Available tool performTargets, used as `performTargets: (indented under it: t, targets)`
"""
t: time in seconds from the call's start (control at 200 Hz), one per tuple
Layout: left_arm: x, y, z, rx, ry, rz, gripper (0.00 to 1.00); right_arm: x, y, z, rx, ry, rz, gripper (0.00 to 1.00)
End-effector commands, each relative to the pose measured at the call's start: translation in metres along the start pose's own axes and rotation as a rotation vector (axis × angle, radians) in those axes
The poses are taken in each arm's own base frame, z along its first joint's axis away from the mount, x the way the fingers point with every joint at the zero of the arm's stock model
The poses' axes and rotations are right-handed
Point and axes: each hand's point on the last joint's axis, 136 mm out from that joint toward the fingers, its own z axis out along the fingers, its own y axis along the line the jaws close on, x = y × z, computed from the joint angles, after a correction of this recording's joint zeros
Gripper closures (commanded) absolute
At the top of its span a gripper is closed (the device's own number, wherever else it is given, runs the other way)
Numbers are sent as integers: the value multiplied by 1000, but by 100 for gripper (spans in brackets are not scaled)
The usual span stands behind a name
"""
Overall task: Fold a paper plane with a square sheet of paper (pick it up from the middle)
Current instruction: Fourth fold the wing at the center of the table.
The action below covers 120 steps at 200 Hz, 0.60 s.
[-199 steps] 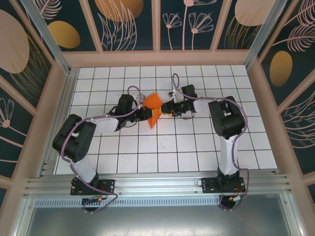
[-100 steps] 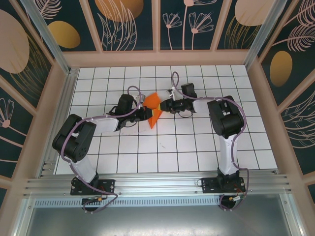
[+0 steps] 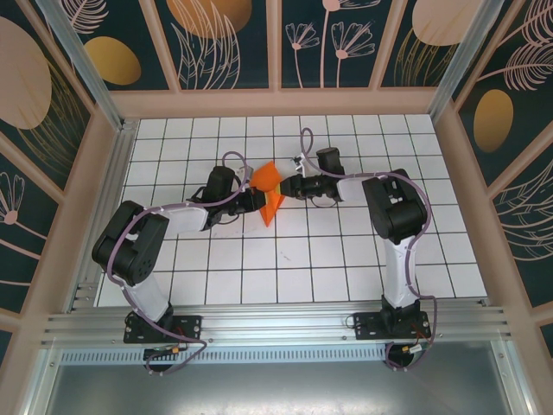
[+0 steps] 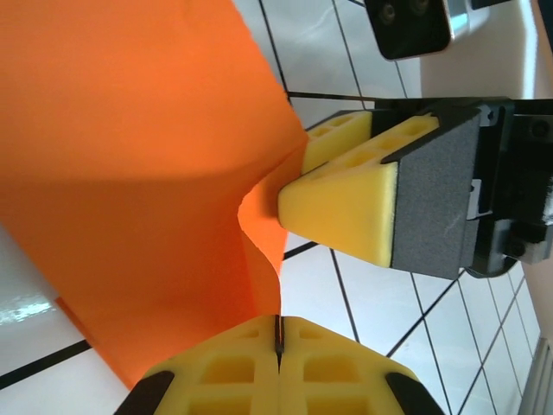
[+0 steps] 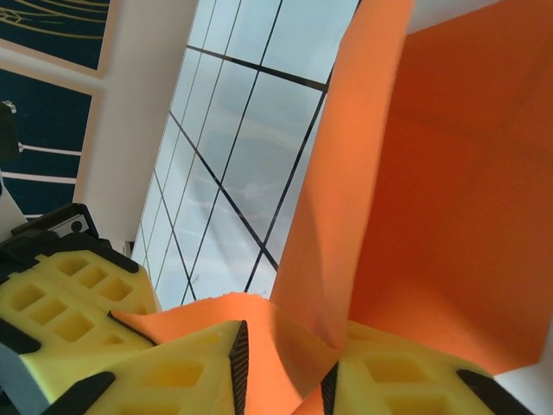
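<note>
From above I see the orange paper (image 3: 270, 192) over the far middle of the gridded bench (image 3: 346, 259), caught between my two claws, which meet nose to nose. It is part-folded, with one point hanging toward me and a wider flap on the far side. The left claw (image 4: 278, 333) is pressed together, and through its wrist camera the paper's edge runs straight into the seam between its yellow pads, so it is pinching the paper. The right claw (image 5: 285, 341) comes in from the opposite side. A bunched fold of paper sits between its fingers, which stand slightly apart. I cannot tell whether they really grip it. The two claws' pads sit just beside each other.
</note>
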Motion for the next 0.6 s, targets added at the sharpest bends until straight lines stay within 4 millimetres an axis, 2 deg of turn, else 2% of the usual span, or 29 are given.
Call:
performTargets:
  t: [0.0,0.14,0.225,0.335,0.415,0.44,0.595]
  targets:
    - [2,9,0,-48,1,0,100,2,2,3,-18,-3,-20,75]
    - [1,16,1,-86,4,-2,100,0,-4,4,21,-7,-5,88]
    - [0,28,0,-157,-4,-13,100,0,-7,5,61,-10,10,95]
    - [-7,44,-7,-268,-34,-19,81,3,-15,1,153,-22,42,100]
    - [-10,37,-12,-253,-49,-20,65,8,-22,-6,239,-34,83,100]
    - [-17,25,-19,-224,-79,-11,64,9,-23,-9,267,-41,95,100]
    - [-18,5,-36,-150,-121,-20,57,28,-31,-26,443,-66,193,100]
